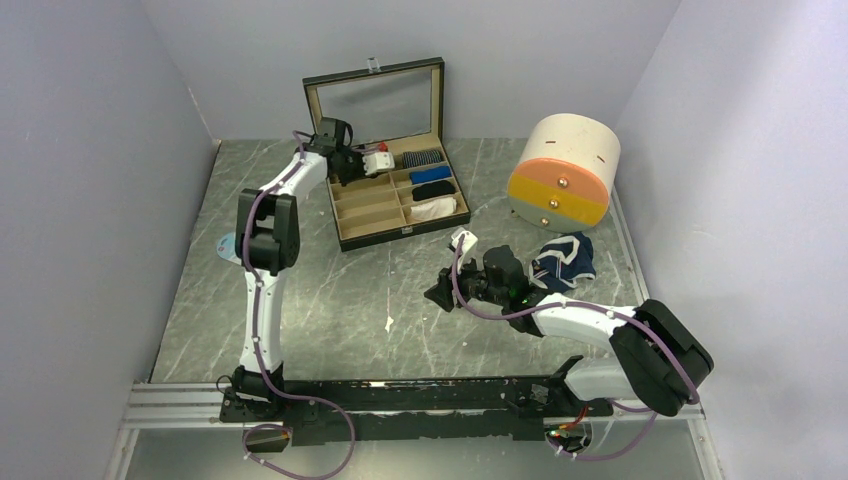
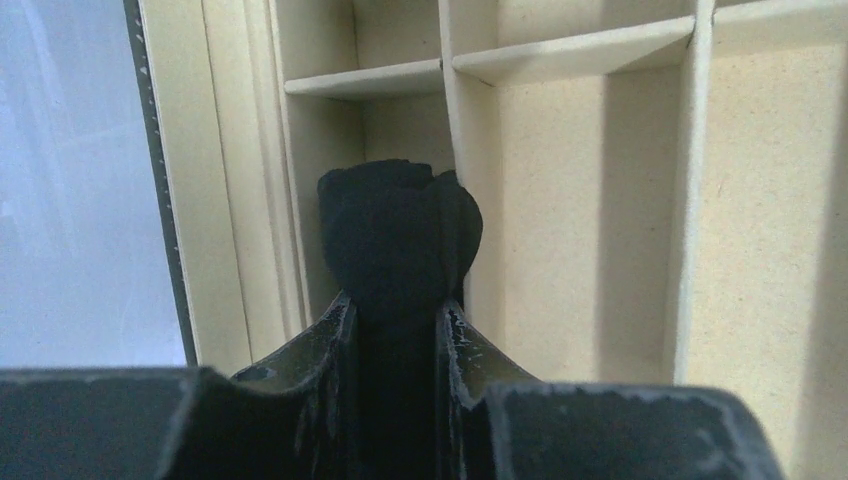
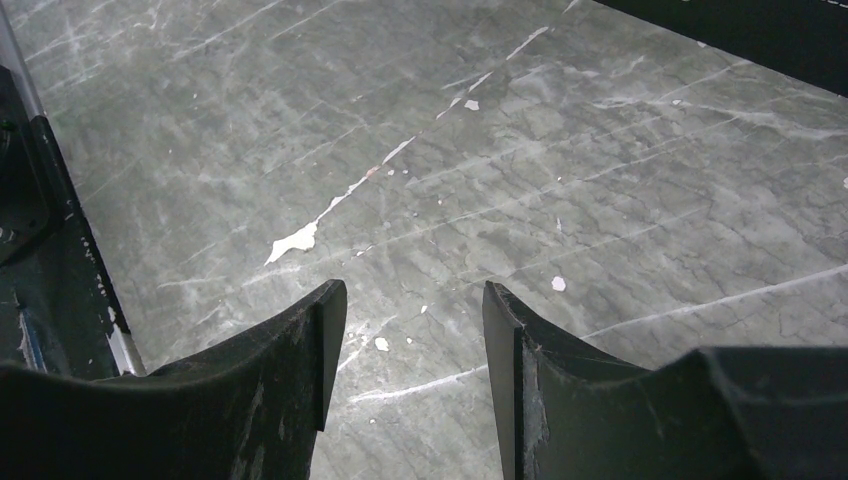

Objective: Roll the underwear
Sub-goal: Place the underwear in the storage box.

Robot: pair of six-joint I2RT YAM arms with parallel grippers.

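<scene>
The left jaws are clenched on the black underwear (image 2: 400,225), a tight dark roll poking out past their tips. It hangs at a bare compartment along the left wall of the divided box (image 2: 600,200); whether it touches the bottom I cannot tell. From above, that box stands lid-up at about 12 o'clock on the surface (image 1: 330,300), with the left arm (image 1: 262,230) reaching to its 10 o'clock corner. Its right-hand column holds a grey striped bundle (image 1: 422,158), a blue roll (image 1: 428,175), a black roll (image 1: 433,189) and a white bundle (image 1: 433,209). The right jaws stand released with nothing between them, low over bare marbled surface. At their 3 o'clock the navy underwear (image 1: 562,262) lies crumpled and loose, just beside the right arm's wrist. A round drum (image 1: 563,170) with orange and yellow fronts sits at the garment's 12 o'clock.
</scene>
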